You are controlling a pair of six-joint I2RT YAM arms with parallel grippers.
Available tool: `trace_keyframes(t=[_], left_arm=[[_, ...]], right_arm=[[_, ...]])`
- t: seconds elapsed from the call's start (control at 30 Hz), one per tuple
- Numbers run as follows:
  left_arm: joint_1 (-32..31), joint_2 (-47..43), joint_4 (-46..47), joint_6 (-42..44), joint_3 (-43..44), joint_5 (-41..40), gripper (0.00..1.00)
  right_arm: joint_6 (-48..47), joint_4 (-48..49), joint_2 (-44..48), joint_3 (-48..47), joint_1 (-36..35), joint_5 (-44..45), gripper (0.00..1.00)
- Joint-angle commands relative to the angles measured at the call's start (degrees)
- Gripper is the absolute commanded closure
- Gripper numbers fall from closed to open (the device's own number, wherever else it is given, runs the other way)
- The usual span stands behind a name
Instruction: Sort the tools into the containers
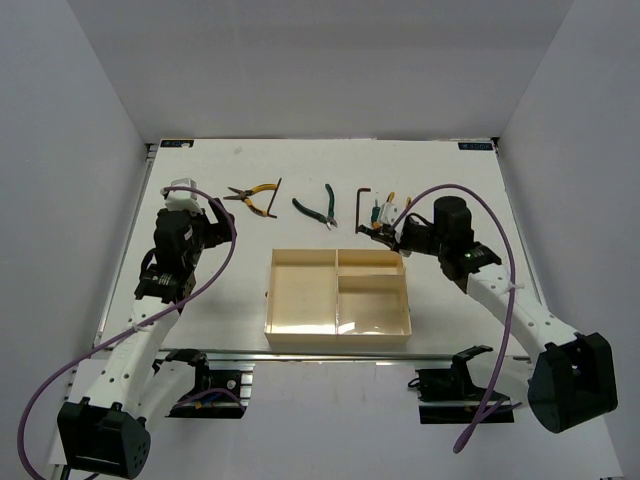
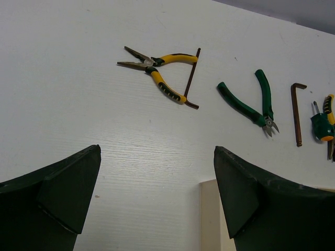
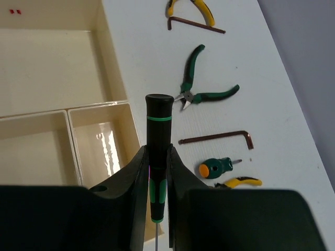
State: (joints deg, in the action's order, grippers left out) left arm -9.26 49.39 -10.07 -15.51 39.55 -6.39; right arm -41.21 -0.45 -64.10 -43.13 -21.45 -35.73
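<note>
The right tool (image 3: 158, 157) is clamped on a slim screwdriver (image 3: 159, 120) with a black and green handle. The handle's butt stands up past the fingertips and the thin shaft runs down between the fingers. The tool hangs near the far right corner of the cream three-compartment tray (image 1: 268, 300), by one of its small compartments. On the desk (image 1: 230, 290) just beyond lie a stubby green screwdriver with an orange cap (image 3: 214, 168), a dark hex key (image 3: 217, 138) and green-handled pliers (image 3: 201, 94). The right arm slants inward from its near-right base, wrist bent towards the tray. The left tool (image 2: 157, 151) stands with its jaws wide apart, holding nothing, over bare desk left of the tray. It points at yellow-handled pliers (image 2: 162, 73), which have a second hex key (image 2: 191, 78) lying across the handle ends. The left arm rises from its base with the elbow bent. Dark labels (image 1: 175, 143) sit at the desk's far corners, their print too small to read.
</note>
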Motion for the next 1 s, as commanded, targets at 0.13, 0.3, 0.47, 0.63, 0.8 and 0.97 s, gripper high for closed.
trace_keyframes(t=[0.13, 0.3, 0.47, 0.63, 0.8, 0.97], left_arm=[[-0.32, -0.43, 0.57, 0.04, 1.85, 0.59, 0.02], [-0.32, -0.61, 0.49, 0.13, 1.76, 0.33, 0.02], [-0.32, -0.61, 0.49, -0.05, 1.93, 0.5, 0.02], [-0.32, -0.61, 0.57, -0.14, 1.93, 0.42, 0.02], [-0.32, -0.61, 0.49, -0.14, 1.93, 0.5, 0.02], [-0.32, -0.7, 0.49, -0.14, 1.94, 0.42, 0.02]], right_arm=[[-5.37, 8.89, -3.14, 2.18, -1.75, -6.55, 1.0], [-4.93, 10.38, -3.76, 4.63, -2.71, -6.55, 1.0], [-5.81, 7.22, -5.51, 5.34, -2.98, -6.29, 1.0], [-4.49, 7.57, -6.65, 7.36, -3.24, -5.94, 1.0], [-3.79, 7.04, -7.53, 7.8, -3.68, -4.88, 0.9], [-3.88, 4.58, -8.77, 6.92, -3.95, -4.09, 0.79]])
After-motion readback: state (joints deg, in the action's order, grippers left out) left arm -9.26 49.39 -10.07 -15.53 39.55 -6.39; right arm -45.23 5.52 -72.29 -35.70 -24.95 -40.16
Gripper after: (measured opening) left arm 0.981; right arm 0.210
